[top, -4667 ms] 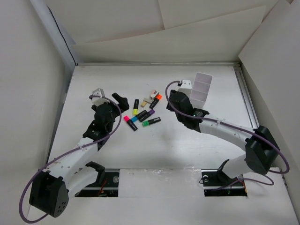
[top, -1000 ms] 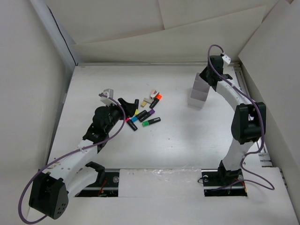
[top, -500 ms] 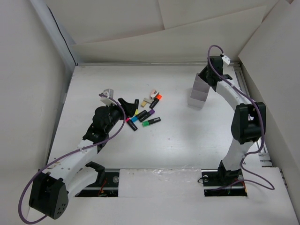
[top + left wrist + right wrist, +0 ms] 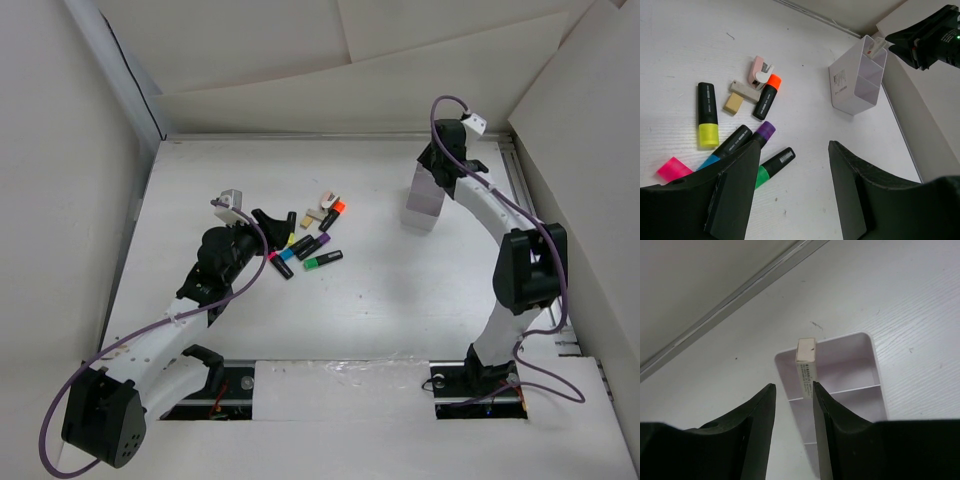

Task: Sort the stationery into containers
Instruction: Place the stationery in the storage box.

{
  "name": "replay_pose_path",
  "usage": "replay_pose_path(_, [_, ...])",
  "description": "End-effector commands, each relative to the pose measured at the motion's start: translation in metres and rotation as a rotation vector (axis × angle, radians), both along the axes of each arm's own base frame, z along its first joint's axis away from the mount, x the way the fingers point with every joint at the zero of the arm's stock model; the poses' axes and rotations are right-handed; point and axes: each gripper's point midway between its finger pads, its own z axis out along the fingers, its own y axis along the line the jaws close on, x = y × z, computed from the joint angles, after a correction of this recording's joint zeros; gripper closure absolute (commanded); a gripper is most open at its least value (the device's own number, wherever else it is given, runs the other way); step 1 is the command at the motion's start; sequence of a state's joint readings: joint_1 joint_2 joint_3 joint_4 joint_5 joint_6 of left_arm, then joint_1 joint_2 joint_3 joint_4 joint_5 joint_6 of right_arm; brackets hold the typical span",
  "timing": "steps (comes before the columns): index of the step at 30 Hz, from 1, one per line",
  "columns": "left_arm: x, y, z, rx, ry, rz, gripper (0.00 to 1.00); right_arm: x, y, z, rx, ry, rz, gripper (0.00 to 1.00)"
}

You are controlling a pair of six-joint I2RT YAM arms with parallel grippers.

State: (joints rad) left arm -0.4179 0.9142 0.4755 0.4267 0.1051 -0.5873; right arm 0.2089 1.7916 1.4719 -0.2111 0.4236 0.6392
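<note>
Beige eraser stick [image 4: 806, 367]: stands on end in the end cell of the white organiser [image 4: 852, 365], leaning into the corner, its top well proud of the rim. The middle cell looks bare; the nearest cell is hidden behind the fingers. The organiser sits upright at the upper right of the overhead view, on the table [image 4: 380, 290]. Your right gripper [image 4: 793, 386] hangs directly over it, fingers parted wider than the stick and clamping nothing. The stick shows just beside one fingertip, and contact cannot be told. The rest of the stationery lies centre-left overhead: yellow marker [image 4: 707, 120] a little apart, orange marker [image 4: 767, 96], purple marker [image 4: 765, 131] beside the blue marker [image 4: 732, 142], green marker [image 4: 780, 159], a pink end at the lower left of the left wrist view, two beige bits [image 4: 745, 90] and a pink-and-white piece [image 4: 759, 72]. Your left gripper [image 4: 795, 145] hovers over that cluster, fingers apart, holding nothing. Risks, as judgement: draw the right arm off sideways and a fingertip may catch the tall stick, flick it out, or tip the light organiser, so go straight up first. On the left, purple and blue lie close together, so closing there could pinch both or skate one away. The yellow one looks the cleaner pick.
</note>
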Motion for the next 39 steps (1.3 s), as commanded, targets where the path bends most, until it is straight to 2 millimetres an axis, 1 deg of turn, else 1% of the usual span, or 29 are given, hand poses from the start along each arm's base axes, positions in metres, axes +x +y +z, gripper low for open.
replay_pose_path(1, [0.002,-0.004,0.03,-0.03,-0.09,-0.018,0.46,0.0,-0.017,0.029,-0.074,-0.051,-0.065,0.59])
replay_pose_path(2, [0.002,-0.004,0.03,-0.03,-0.09,-0.018,0.46,0.002,-0.018,0.023,-0.083,-0.034,-0.072,0.59])
replay_pose_path(4, [0.003,-0.005,0.034,-0.031,-0.091,-0.018,0.46,0.007,-0.022,0.021,-0.086,-0.025,-0.081,0.57])
replay_pose_path(5, [0.003,-0.005,0.034,-0.031,-0.091,-0.018,0.46,0.007,-0.022,0.025,-0.095,-0.026,-0.076,0.54])
replay_pose_path(7, [0.002,-0.004,0.03,-0.03,-0.09,-0.018,0.46,0.013,-0.026,0.023,-0.105,-0.015,-0.08,0.49])
replay_pose_path(8, [0.002,-0.004,0.03,-0.03,-0.09,-0.018,0.46,0.014,-0.027,0.026,-0.126,-0.016,-0.069,0.48])
replay_pose_path(9, [0.002,-0.004,0.03,-0.03,-0.09,-0.018,0.46,0.017,-0.024,0.023,-0.12,-0.01,-0.055,0.48])
replay_pose_path(10, [0.002,-0.006,0.034,-0.032,-0.091,-0.027,0.46,0.018,-0.024,0.027,-0.127,-0.016,-0.051,0.48])
replay_pose_path(11, [0.002,-0.006,0.034,-0.032,-0.091,-0.027,0.46,0.022,-0.021,0.021,-0.125,-0.001,-0.041,0.48])
replay_pose_path(13, [0.002,-0.006,0.036,-0.035,-0.099,-0.027,0.46,0.025,-0.025,0.016,-0.14,0.024,-0.03,0.48])
replay_pose_path(14, [0.002,-0.006,0.036,-0.035,-0.099,-0.027,0.46,0.029,-0.025,0.021,-0.137,0.011,-0.031,0.48])
replay_pose_path(15, [0.003,-0.006,0.033,-0.032,-0.091,-0.027,0.46,0.029,-0.025,0.01,-0.144,0.046,-0.029,0.48])
replay_pose_path(18, [0.003,-0.006,0.031,-0.028,-0.082,-0.027,0.46,0.031,-0.029,0.006,-0.146,0.058,-0.037,0.48])
replay_pose_path(19, [0.003,-0.006,0.033,-0.033,-0.093,-0.027,0.46,0.031,-0.029,0.006,-0.146,0.058,-0.037,0.49])
replay_pose_path(22, [0.002,-0.006,0.026,-0.025,-0.075,-0.027,0.46,0.029,-0.033,0.002,-0.151,0.065,-0.058,0.5])
replay_pose_path(23, [0.003,-0.006,0.032,-0.029,-0.085,-0.027,0.46,0.03,-0.031,-0.003,-0.146,0.074,-0.047,0.5])
replay_pose_path(24, [0.003,-0.006,0.032,-0.029,-0.085,-0.027,0.46,0.03,-0.036,-0.003,-0.146,0.075,-0.056,0.52])
replay_pose_path(25, [0.003,-0.007,0.034,-0.033,-0.095,-0.027,0.46,0.03,-0.034,-0.003,-0.141,0.075,-0.048,0.55])
replay_pose_path(26, [0.003,-0.006,0.03,-0.03,-0.086,-0.027,0.46,0.032,-0.034,-0.002,-0.139,0.066,-0.049,0.59])
replay_pose_path(28, [0.002,-0.006,0.027,-0.026,-0.077,-0.027,0.46,0.03,-0.034,-0.007,-0.142,0.078,-0.048,0.68])
replay_pose_path(29, [0.003,-0.006,0.032,-0.029,-0.085,-0.027,0.46,0.032,-0.032,-0.005,-0.134,0.068,-0.039,0.76])
replay_pose_path(31, [0.003,-0.006,0.032,-0.029,-0.085,-0.027,0.46,0.031,-0.032,-0.003,-0.132,0.056,-0.04,0.82])
replay_pose_path(32, [0.003,-0.006,0.03,-0.03,-0.086,-0.027,0.46,0.03,-0.032,-0.001,-0.13,0.046,-0.041,0.88])
replay_pose_path(33, [0.003,-0.006,0.03,-0.03,-0.086,-0.027,0.46,0.031,-0.034,0.007,-0.132,0.026,-0.051,0.9])
replay_pose_path(34, [0.002,-0.006,0.027,-0.026,-0.078,-0.027,0.46,0.029,-0.029,0.001,-0.134,0.039,-0.041,0.92])
replay_pose_path(35, [0.003,-0.006,0.032,-0.03,-0.086,-0.027,0.46,0.026,-0.03,0.007,-0.131,0.021,-0.042,0.93])
replay_pose_path(36, [0.003,-0.006,0.032,-0.03,-0.086,-0.027,0.46,0.026,-0.026,0.011,-0.132,0.0,-0.044,0.93])
replay_pose_path(38, [0.003,-0.006,0.03,-0.03,-0.086,-0.027,0.46,0.022,-0.03,0.017,-0.157,-0.023,-0.087,0.95])
replay_pose_path(39, [0.003,-0.006,0.03,-0.03,-0.086,-0.027,0.46,0.019,-0.026,0.022,-0.174,-0.036,-0.088,0.95])
